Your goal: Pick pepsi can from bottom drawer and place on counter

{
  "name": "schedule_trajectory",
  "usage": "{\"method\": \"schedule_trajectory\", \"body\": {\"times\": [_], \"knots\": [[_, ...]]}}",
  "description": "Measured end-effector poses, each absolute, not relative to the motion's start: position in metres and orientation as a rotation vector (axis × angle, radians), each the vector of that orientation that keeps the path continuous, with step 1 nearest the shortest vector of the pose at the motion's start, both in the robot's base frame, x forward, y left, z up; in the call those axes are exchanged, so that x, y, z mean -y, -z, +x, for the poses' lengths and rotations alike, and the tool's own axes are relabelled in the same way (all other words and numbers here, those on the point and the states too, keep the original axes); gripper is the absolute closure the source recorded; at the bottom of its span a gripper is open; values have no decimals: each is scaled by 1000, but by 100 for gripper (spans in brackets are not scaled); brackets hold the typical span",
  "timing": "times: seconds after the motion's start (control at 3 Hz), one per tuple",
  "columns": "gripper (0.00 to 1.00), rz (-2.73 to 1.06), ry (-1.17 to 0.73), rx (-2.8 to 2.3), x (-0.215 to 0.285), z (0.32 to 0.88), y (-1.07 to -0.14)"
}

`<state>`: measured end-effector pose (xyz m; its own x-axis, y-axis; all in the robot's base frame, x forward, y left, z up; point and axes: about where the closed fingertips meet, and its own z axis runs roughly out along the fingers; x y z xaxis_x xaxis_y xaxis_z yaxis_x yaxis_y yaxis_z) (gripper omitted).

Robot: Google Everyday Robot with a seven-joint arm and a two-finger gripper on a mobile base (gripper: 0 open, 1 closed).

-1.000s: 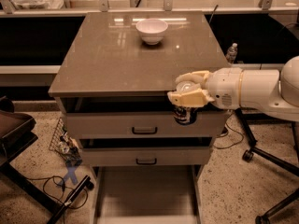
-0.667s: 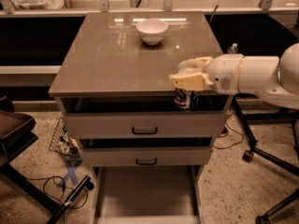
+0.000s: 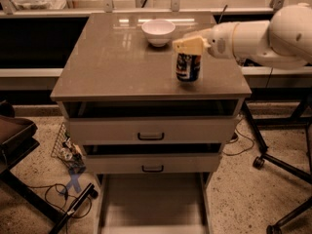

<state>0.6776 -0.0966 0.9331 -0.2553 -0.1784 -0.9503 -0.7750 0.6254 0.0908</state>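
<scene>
The pepsi can (image 3: 188, 67), dark blue with white and red markings, stands upright at the right side of the grey-brown counter (image 3: 117, 57), low over or on its surface. My gripper (image 3: 189, 46) comes in from the right and is shut on the can's top, hiding the pull tab. The bottom drawer (image 3: 153, 201) is pulled out below, and its pale grey floor is bare.
A white bowl (image 3: 158, 31) sits at the back middle of the counter, left of the can. The two upper drawers (image 3: 151, 130) with black handles stand slightly open. A chair base with castors (image 3: 273, 160) is at the right, and cables and a stand lie at the lower left (image 3: 68, 199).
The gripper has lifted the can from in front of the top drawer, up over the counter's front edge and back onto the right side of the counter.
</scene>
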Motion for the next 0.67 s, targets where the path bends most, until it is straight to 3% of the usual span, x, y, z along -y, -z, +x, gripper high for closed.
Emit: {"method": "schedule_trajectory", "body": {"times": [0.67], "knots": [[100, -756, -834, -1699, 41, 767, -939]]}}
